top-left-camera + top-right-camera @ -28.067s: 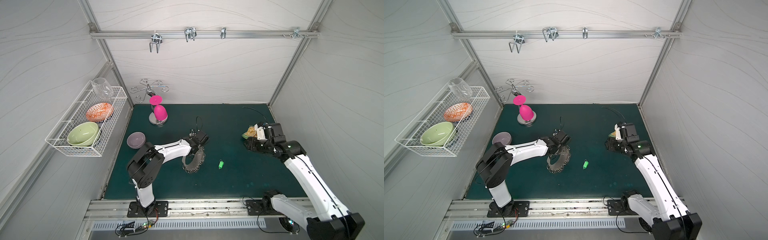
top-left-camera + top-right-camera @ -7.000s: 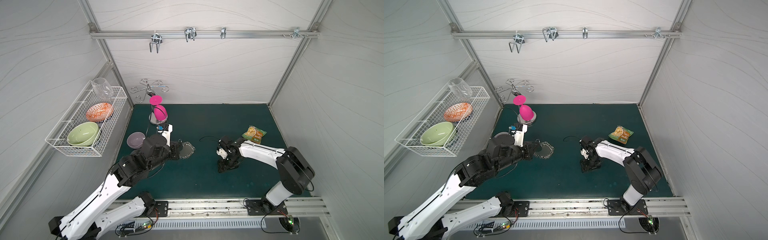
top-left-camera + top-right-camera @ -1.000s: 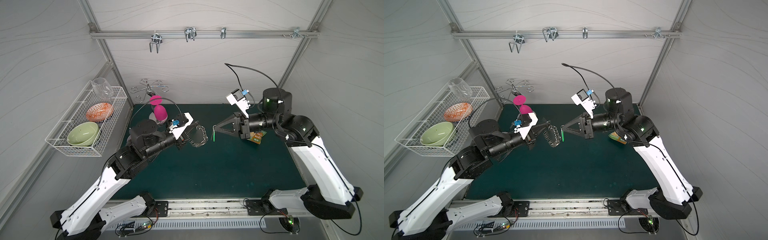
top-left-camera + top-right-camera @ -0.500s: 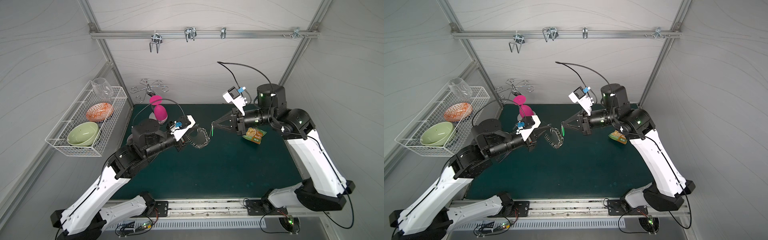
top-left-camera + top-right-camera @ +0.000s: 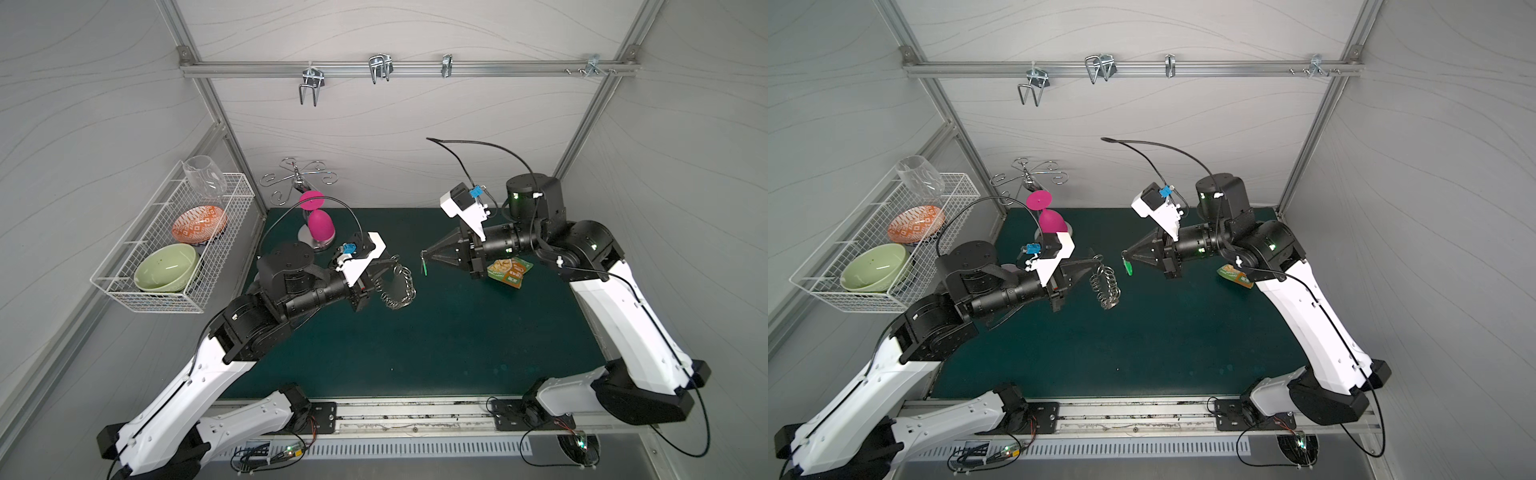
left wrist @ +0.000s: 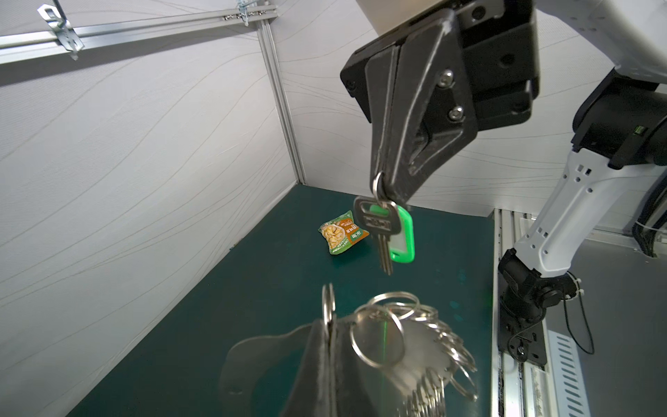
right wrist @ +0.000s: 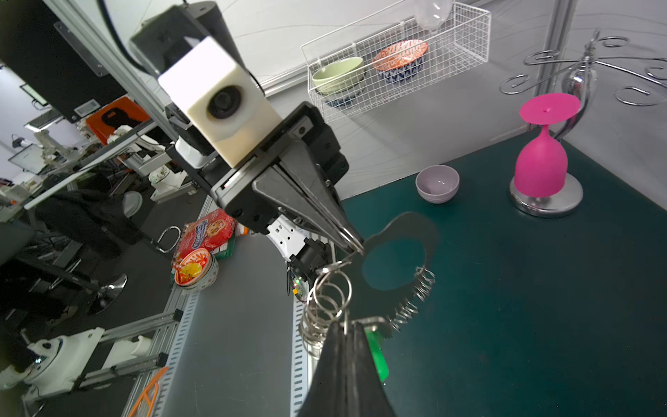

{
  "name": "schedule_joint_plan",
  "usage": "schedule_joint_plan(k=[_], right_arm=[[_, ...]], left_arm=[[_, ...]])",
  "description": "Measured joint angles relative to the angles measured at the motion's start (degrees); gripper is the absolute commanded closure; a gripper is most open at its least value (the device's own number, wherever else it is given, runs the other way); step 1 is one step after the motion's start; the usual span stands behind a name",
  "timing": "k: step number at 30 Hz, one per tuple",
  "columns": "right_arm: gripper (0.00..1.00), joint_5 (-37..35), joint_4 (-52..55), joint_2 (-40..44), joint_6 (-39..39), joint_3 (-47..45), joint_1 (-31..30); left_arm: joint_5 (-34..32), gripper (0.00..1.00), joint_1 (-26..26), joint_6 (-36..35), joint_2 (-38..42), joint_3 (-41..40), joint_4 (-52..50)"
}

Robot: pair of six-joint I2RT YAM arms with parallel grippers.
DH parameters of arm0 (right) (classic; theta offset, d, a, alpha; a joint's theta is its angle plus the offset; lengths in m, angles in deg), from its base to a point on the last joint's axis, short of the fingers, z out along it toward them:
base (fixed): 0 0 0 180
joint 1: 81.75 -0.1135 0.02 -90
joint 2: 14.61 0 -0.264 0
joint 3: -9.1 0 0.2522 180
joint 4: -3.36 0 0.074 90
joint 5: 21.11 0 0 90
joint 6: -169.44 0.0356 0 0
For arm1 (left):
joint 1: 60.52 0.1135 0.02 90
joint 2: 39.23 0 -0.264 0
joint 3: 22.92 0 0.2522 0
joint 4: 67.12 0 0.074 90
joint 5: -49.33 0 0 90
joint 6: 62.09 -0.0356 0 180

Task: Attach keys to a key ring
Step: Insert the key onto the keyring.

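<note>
The keys [image 5: 1129, 267], a green tag and a metal key on a small loop [image 6: 377, 185], hang in the air from the right tool [image 5: 1124, 253], which is clenched on that loop. In a top view the key ring [image 5: 1106, 286] hangs at their 9 o'clock, near but apart. The left tool [image 5: 1098, 260] is clenched on its rim.

Step in hand, as judged: alignment before threading. The next move calls for bringing the loop finely against one wire ring [image 6: 377, 339].

Both arms are raised above the surface [image 5: 1183, 340], with wrists level and the tools tip to tip.
</note>
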Motion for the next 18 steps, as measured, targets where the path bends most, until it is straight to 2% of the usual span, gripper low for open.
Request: schedule_joint_plan(k=[18], right_arm=[[1.0, -5.2, 5.2, -2.3, -8.1, 3.6, -4.8]], left_arm=[[1.8, 1.0, -1.8, 1.2, -1.4, 1.7, -1.3]])
